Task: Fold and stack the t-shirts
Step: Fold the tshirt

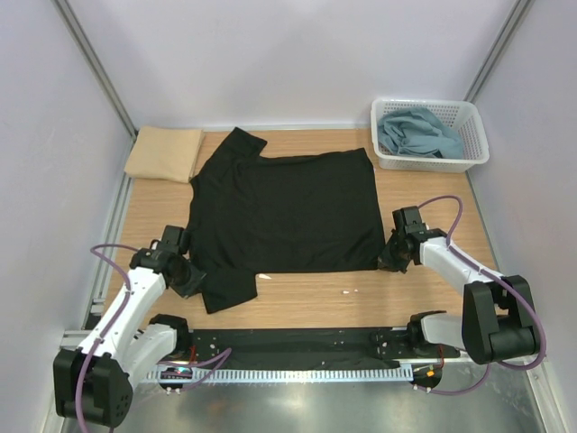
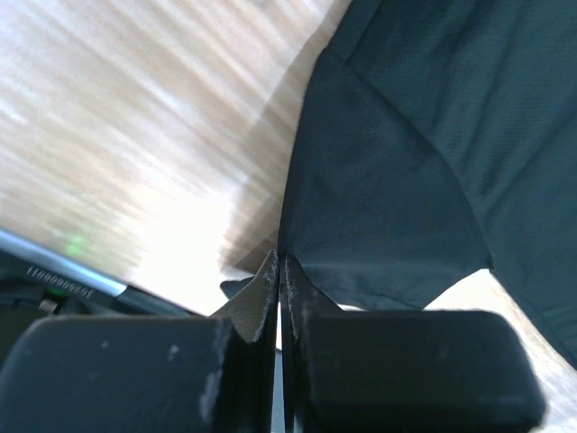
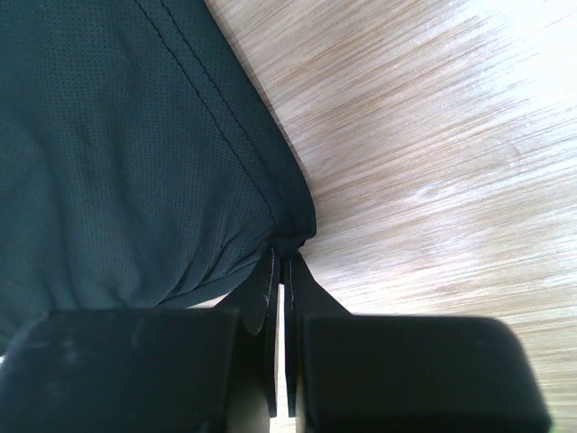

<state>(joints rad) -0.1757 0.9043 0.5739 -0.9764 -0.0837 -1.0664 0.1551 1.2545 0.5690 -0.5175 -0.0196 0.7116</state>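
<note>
Black shirt covers middle of counter. Bare strip along near edge, between shirt and arm bases: passable, only small white scrap there. Bare lane right of shirt, running up to basket. Far right corner blocked by basket, blue-grey shirts inside. Far left corner taken by folded tan shirt, just beside black shirt. Walls close left, back, right.
</note>
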